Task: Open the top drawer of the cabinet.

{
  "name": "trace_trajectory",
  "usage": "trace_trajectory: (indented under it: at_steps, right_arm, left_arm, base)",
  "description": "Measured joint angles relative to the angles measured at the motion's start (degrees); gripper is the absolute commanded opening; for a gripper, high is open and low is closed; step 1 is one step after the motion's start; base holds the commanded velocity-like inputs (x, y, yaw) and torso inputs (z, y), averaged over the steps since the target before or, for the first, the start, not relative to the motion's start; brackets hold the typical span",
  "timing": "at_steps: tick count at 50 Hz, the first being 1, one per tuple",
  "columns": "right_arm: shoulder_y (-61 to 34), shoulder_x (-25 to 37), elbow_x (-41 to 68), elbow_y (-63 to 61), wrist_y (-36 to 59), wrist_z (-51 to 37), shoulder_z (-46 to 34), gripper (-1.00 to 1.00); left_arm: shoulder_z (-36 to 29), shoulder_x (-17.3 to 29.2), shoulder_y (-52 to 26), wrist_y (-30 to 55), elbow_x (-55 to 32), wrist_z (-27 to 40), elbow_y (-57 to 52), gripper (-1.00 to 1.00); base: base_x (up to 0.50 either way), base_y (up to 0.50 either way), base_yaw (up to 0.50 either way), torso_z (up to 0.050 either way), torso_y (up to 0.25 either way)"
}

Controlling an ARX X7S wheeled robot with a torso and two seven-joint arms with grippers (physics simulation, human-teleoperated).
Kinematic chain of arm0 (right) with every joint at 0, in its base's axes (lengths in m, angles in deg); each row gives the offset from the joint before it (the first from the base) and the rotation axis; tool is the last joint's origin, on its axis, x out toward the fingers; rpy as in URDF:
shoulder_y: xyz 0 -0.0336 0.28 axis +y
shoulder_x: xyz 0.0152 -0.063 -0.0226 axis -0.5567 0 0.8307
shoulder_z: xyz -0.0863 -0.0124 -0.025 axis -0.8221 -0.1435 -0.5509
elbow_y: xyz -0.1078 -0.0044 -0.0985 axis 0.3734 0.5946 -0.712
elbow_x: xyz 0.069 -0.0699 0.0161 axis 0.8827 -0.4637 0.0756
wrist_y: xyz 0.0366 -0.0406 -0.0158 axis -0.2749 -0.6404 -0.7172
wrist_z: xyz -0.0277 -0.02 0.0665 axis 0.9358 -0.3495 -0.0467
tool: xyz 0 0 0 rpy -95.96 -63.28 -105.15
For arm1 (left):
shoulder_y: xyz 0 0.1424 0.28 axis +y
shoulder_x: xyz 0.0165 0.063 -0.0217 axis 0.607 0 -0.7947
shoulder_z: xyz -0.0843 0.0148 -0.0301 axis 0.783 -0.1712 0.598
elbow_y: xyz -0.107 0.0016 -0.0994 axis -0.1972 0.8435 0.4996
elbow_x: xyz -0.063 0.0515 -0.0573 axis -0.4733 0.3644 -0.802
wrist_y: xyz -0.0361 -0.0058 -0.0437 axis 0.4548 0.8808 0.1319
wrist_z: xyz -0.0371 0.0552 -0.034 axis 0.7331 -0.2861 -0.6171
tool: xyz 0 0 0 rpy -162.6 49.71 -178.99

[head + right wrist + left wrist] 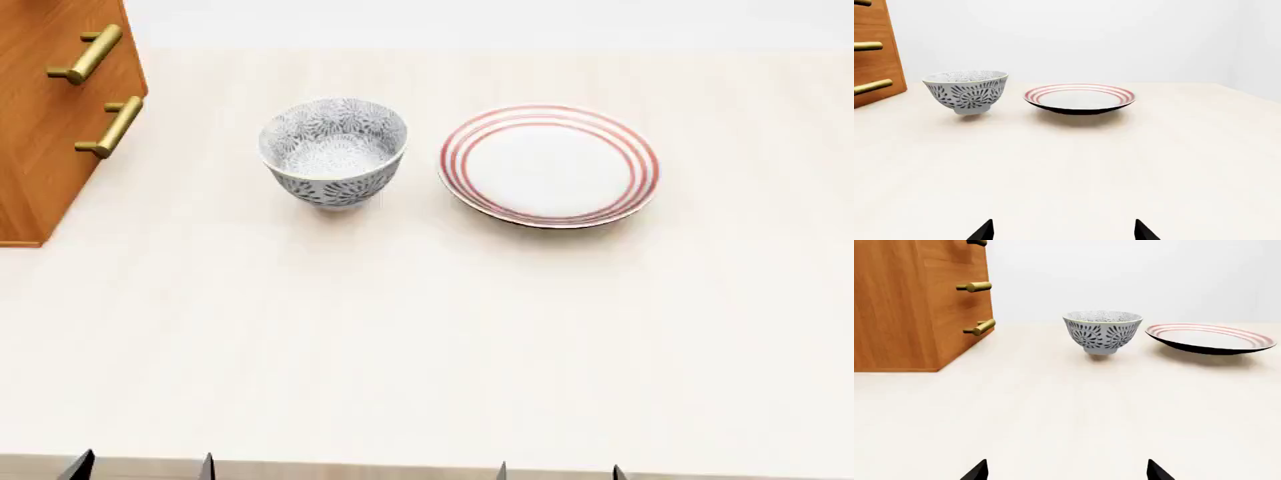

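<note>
Pale cream bench (400, 340) fills your view under a plain white backdrop. At its far left stands the cabinet (901, 305), brass handles facing the patterned bowl (334, 152) and red-ringed plate (549, 164). Your top drawer (954, 249) sits highest, its handle barely entering the left wrist view, apparently shut. Your left pincer (1067, 471) and right pincer (1063, 231) both gape wide, holding nothing, well short of the cabinet; the left is likely better placed to reach.

Pale wood-grain surface (400, 340) and its load

An orange-brown wooden cabinet (54, 130) stands at the far left edge; a grey patterned bowl (334, 152) and red-ringed white plate (550, 165) sit mid-surface.
</note>
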Motion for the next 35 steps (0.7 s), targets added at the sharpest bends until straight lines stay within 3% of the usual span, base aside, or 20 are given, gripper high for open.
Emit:
trace_trajectory:
  at_steps: [35]
  right_arm:
    - [-0.5, 3.2, 2.8, 1.0, 0.3, -5.0, -4.0, 1.0]
  left_arm:
    - [-3.9, 3.2, -0.7, 2.1, -1.4, 4.7, 0.4, 1.0]
  base:
    - [0.0, 0.0, 0.0, 0.0, 0.0]
